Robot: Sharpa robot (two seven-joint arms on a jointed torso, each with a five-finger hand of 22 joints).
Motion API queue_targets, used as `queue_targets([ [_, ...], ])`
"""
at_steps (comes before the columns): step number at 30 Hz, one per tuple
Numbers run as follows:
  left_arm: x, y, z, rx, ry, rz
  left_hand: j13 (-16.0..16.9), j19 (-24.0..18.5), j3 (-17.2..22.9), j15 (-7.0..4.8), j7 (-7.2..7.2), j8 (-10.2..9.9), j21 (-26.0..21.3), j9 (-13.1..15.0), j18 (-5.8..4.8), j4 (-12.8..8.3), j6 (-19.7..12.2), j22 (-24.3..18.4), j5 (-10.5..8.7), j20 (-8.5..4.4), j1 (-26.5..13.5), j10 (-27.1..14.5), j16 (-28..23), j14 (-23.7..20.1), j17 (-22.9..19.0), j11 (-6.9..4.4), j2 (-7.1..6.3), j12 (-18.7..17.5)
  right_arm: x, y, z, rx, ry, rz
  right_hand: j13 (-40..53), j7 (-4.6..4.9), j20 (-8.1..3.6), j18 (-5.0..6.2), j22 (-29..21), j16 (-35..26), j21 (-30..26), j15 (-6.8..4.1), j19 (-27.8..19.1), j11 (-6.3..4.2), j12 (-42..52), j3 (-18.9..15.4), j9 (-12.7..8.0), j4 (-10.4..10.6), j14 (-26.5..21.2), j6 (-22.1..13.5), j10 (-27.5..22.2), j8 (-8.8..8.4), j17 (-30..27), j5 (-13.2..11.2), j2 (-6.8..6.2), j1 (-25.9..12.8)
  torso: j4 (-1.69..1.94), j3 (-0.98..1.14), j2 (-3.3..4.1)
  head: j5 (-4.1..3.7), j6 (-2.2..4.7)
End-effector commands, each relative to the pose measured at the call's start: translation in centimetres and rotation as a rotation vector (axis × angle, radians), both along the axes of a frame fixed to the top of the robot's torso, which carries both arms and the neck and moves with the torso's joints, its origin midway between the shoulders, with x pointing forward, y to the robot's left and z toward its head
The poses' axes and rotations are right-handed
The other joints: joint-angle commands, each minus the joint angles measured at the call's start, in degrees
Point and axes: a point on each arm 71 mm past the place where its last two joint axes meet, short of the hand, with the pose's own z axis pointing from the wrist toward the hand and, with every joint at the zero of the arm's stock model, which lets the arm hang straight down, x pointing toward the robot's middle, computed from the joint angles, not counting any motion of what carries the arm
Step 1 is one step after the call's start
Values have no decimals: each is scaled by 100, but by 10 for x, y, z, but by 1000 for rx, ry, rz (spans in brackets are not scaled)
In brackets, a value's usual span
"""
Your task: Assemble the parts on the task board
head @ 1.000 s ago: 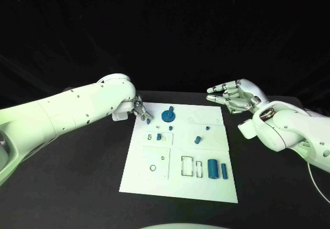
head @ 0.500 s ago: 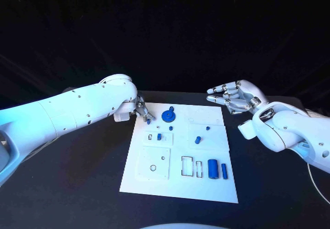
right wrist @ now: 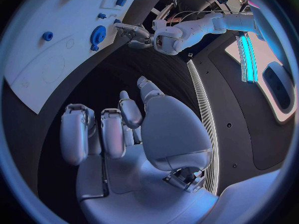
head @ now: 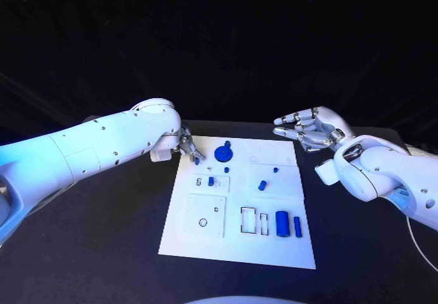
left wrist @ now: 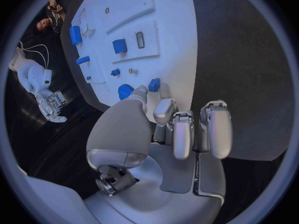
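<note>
Black worktop (head: 91, 253), dark backdrop behind. White task board (head: 239, 247) lies lengthwise at centre. Nearest on it: two upright blue bars (head: 288, 225) at its near right, beside two empty rectangular outlines (head: 254, 220). Mid-board: a small blue block (head: 211, 181) in a framed recess, and a tilted blue peg (head: 262, 185) to its right. Far part: a blue gear-like disc (head: 223, 152). Left hand (head: 185, 147) sits at the board's far left corner, fingertips open around a small blue part (head: 196, 161); the left wrist view shows that part (left wrist: 154, 84) at the fingertips over the board edge. Right hand (head: 310, 128) hovers off the board's far right corner, fingers loosely curled and apart, holding nothing.
</note>
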Motion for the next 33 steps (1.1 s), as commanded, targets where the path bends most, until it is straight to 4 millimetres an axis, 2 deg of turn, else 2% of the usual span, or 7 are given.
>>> queue_targets([
  [1, -1, -2, -1, -1, 19, -20, 6, 145, 52, -15, 1, 25, 18, -7, 50, 1, 59, 599, 34, 5, 67, 53, 18, 613, 1509, -10, 0, 32, 0, 1, -1, -6, 2, 15, -2, -2, -17, 76, -6, -36, -31, 8, -31, 8, -15, 2, -9, -35, 327, 16, -27, 4, 268, 10, 27, 41, -5, -3, 0, 7, -4],
  [15, -2, -1, -2, -31, 32, -17, -33, 130, 409, -44, -36, 52, -11, -2, 57, -72, 49, 579, 38, -25, 450, 38, 18, 613, 1509, -43, 75, -5, 0, 2, -2, -8, 7, 19, -2, -2, -17, 76, -6, -36, -31, 8, -31, 8, -15, 2, -9, -35, 327, 16, -27, 4, 268, 10, 27, 41, 4, -3, 1, 5, -26],
  [20, -2, -2, -2, -66, 35, -9, -79, 122, 1125, -71, -37, 36, -29, 8, 61, -388, -70, 572, 64, -58, 1030, -3, 18, 613, 1509, -59, 256, -66, 0, 2, -2, -9, 8, 20, -2, -2, -17, 76, -6, -36, -31, 8, -31, 8, -15, 2, -9, -35, 327, 16, -27, 4, 268, 10, 27, 41, 0, -2, 0, 14, -40],
  [22, -2, -3, -2, -79, 37, -8, -103, 120, 1597, -54, 3, 53, -36, 36, 62, -530, -125, 574, 65, -54, 1154, -15, 18, 613, 1509, -34, 204, -98, 0, 2, -2, -9, 9, 20, -2, -2, -17, 76, -6, -36, -31, 8, -31, 8, -15, 2, -9, -35, 327, 16, -27, 4, 268, 10, 27, 41, -3, -2, -1, 15, -45],
  [27, -2, -3, -1, -102, 31, -8, -140, 113, 2554, -9, 23, 193, -56, 190, 65, -729, -181, 573, 44, -16, 944, 8, 18, 613, 1509, -21, -71, -122, 0, 2, -2, -10, 11, 21, -2, -2, -17, 76, -6, -36, -31, 8, -31, 8, -15, 2, -9, -35, 327, 16, -27, 4, 268, 10, 27, 41, -2, -1, 0, 10, -56],
  [29, -3, -3, -1, -112, 28, -6, -147, 109, 2739, -14, 22, 238, -65, 241, 66, -781, -197, 569, 17, -9, 847, 15, 18, 613, 1509, -13, -140, -124, 0, 2, -2, -11, 12, 21, -2, -2, -17, 76, -6, -36, -31, 8, -31, 8, -15, 2, -9, -35, 327, 16, -27, 4, 268, 10, 27, 41, 0, -1, -4, 5, -58],
  [33, -8, -1, 1, -132, 18, -3, -156, 107, 2891, -14, 13, 290, -73, 298, 68, -824, -205, 567, -24, -9, 746, 21, 18, 613, 1509, -13, -179, -126, 0, 1, -3, -11, 12, 18, -2, -2, -17, 76, -6, -36, -31, 8, -31, 8, -15, 2, -9, -35, 327, 16, -27, 4, 268, 10, 27, 41, 6, 4, -7, -2, -55],
])
